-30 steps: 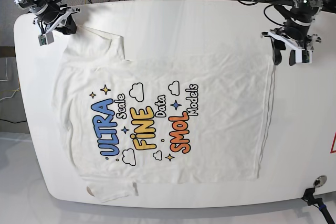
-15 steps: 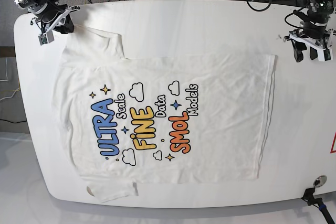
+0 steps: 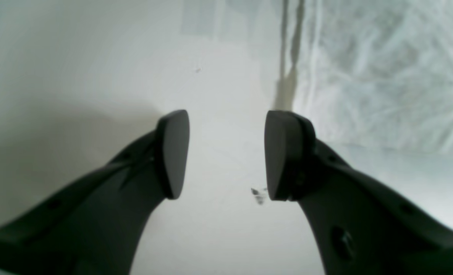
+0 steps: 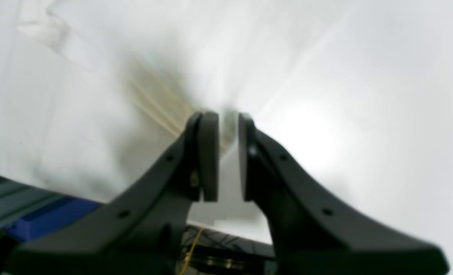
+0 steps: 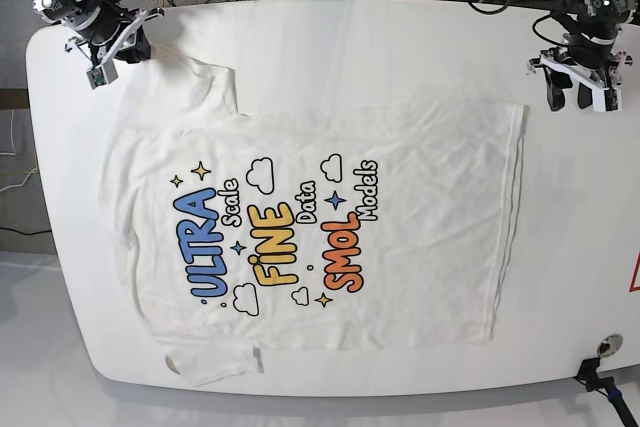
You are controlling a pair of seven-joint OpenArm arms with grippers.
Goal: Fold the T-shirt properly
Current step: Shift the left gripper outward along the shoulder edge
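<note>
You saw the white desk (image 5: pixel 400 47) carrying the T-shirt (image 5: pixel 420 177), which lay flat and print side up across the desk's middle. The print (image 5: pixel 275 237) read "ULTRA", "FINE" and "SMOL" in blue, yellow and orange, with clouds and stars around it. One sleeve reached toward the far left corner in the base view; the other lay at the near edge.

The left gripper (image 5: pixel 580 87) stood over bare desk just beyond the shirt's hem corner, apart from the cloth. Its jaws were apart, with only desk surface showing between them in the left wrist view.

The right gripper (image 5: pixel 108 47) sat at the far left corner, just beside the sleeve. Its jaws were nearly together, a narrow gap remaining; the blurred right wrist view did not let you tell whether cloth lay in that gap.
</note>
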